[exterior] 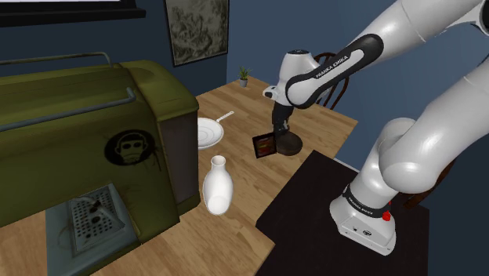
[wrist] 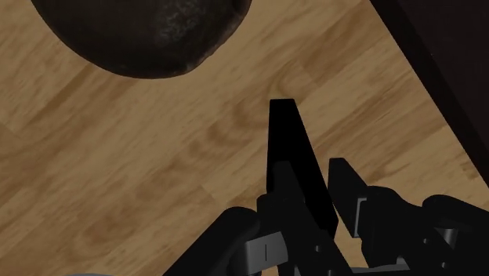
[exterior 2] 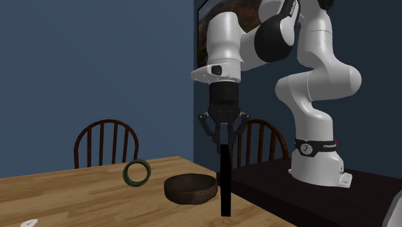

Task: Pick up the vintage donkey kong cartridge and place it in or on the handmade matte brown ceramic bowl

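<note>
Your pincer (exterior 2: 223, 137) is clamped, 2 fingers on the top edge of the cartridge (exterior 2: 225, 184), upright just beside the bowl (exterior 2: 190, 188) on the bench (exterior 2: 77, 193); w/ so thin a hold it could pivot or clip the rim if you cross low.

Black cartridge (exterior 2: 225, 180) upright, top clasped in the jaws, just beside dark brown bowl (exterior 2: 190, 188)

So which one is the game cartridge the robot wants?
Find the wooden table, then the robot's black gripper above it. The cartridge is clasped upright in it, right beside the dark round bowl. It's the only flat black rectangle, with a reddish picture on its face.
</note>
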Available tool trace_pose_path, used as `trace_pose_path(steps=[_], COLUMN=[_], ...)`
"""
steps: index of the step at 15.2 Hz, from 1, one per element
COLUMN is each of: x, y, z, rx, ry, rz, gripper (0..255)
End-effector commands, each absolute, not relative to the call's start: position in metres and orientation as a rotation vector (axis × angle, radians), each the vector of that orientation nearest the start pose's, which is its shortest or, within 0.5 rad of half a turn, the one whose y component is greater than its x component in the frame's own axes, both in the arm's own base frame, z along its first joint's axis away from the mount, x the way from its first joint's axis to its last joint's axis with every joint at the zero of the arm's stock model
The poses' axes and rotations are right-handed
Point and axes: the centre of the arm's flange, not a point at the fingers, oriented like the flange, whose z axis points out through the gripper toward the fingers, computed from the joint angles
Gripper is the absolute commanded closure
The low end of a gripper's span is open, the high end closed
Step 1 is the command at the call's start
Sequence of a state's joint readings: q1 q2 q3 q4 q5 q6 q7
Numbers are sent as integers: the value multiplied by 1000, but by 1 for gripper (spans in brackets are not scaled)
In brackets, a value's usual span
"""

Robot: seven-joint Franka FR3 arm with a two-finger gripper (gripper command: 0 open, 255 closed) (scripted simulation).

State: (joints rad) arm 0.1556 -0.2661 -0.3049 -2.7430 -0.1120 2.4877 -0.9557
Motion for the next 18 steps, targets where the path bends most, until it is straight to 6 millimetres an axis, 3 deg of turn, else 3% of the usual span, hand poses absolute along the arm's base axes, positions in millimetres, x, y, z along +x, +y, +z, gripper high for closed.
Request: trace_pose_path(steps=[1, 8, 18], x=[384, 384, 381], y=[-51, -51, -180], z=[309, 345, 375], rx=[-2818, -2818, -2818], ry=[-1371, -1371, -1371], rz=[-12, -12, -12], gripper=[255, 255, 255])
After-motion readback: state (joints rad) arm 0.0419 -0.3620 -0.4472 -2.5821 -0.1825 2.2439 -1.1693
